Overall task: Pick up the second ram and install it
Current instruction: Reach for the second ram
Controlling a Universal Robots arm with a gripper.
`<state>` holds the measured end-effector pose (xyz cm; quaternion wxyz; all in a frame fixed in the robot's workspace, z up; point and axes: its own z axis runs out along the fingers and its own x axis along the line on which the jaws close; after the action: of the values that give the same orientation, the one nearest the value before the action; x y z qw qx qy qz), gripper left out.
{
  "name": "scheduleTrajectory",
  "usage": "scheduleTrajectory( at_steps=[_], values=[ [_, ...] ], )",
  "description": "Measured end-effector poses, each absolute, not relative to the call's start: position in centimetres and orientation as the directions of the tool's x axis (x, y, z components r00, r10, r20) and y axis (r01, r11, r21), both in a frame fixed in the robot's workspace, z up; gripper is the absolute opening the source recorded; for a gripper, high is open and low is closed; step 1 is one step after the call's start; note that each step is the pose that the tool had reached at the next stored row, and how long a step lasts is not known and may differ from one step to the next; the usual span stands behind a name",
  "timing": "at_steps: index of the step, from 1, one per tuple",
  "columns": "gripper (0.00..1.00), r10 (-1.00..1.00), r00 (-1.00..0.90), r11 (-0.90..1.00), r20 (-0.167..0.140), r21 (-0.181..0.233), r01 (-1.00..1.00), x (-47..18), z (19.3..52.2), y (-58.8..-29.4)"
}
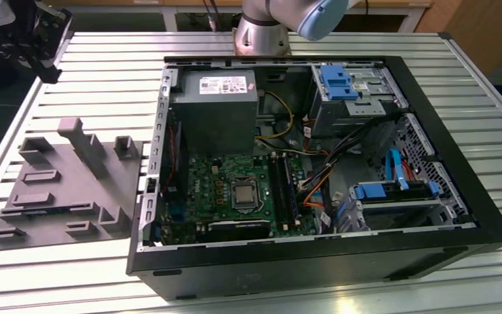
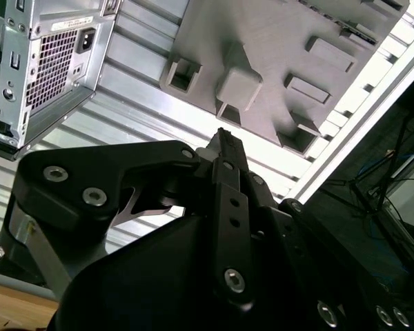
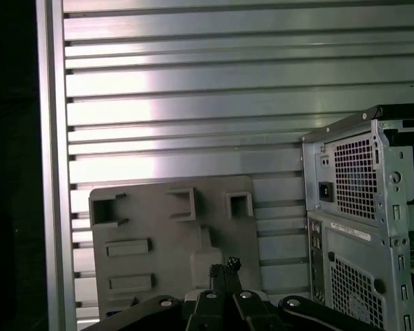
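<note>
Grey fixture plate [image 1: 68,190] lies at the exterior view's left on the slatted table [image 1: 102,72], beside the open computer case [image 1: 321,261]. A thin dark strip in a slot at its lower edge is seemingly the second ram [image 1: 46,209]. The gripper [image 1: 37,42] hangs at upper left. In both wrist views, jaws are together and empty, with the fingertips seen against the plate

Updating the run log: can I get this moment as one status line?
gripper: aloft near fixture plate | fingers: shut, nothing held | computer case: open
</note>
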<state>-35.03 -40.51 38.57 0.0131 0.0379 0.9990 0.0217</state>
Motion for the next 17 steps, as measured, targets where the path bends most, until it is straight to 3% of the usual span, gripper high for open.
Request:
scheduleTrajectory(
  at_steps=[17],
  values=[
    [0.11,0.076,-0.997,0.996,-0.024,0.044,0.075,-35.49,38.55,-40.75]
  ],
)
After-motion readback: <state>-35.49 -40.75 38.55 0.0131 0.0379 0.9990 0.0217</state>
